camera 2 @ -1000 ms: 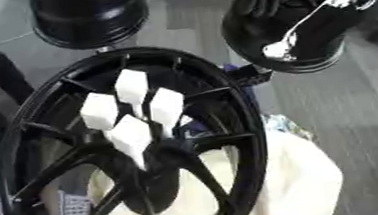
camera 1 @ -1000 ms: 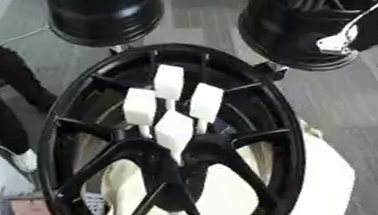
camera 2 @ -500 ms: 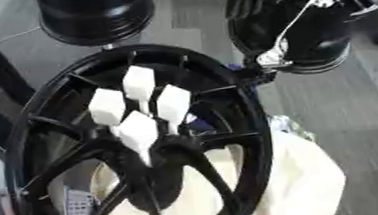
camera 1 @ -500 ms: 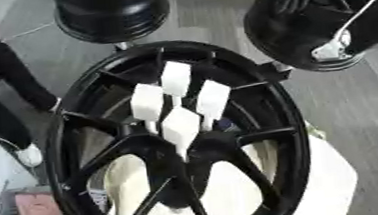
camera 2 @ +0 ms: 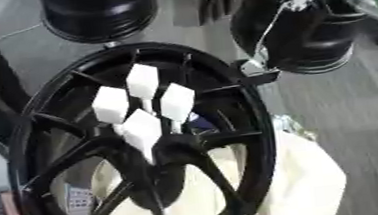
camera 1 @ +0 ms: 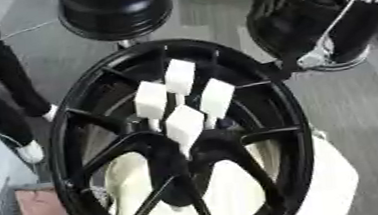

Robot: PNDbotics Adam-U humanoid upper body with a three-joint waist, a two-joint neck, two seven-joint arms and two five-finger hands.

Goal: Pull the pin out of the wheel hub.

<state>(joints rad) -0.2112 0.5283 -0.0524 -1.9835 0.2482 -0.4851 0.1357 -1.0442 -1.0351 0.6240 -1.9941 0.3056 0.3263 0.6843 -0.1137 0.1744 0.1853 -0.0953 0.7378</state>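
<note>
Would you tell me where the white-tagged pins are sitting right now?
The four white-tagged pins stand clustered at the centre of the black wheel hub, mid-frame in both eye views, above the cream cloth under the wheel.

Glossy black metal wheel hub (camera 1: 256, 122)

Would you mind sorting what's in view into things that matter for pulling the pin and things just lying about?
Part of the job:
black wheel
four white-tagged pins standing in its hub

Just lying about:
second black wheel, far right
black drum-shaped thing, far side
cream cloth under the wheel

A robot hand can be made out at the upper right.
</note>
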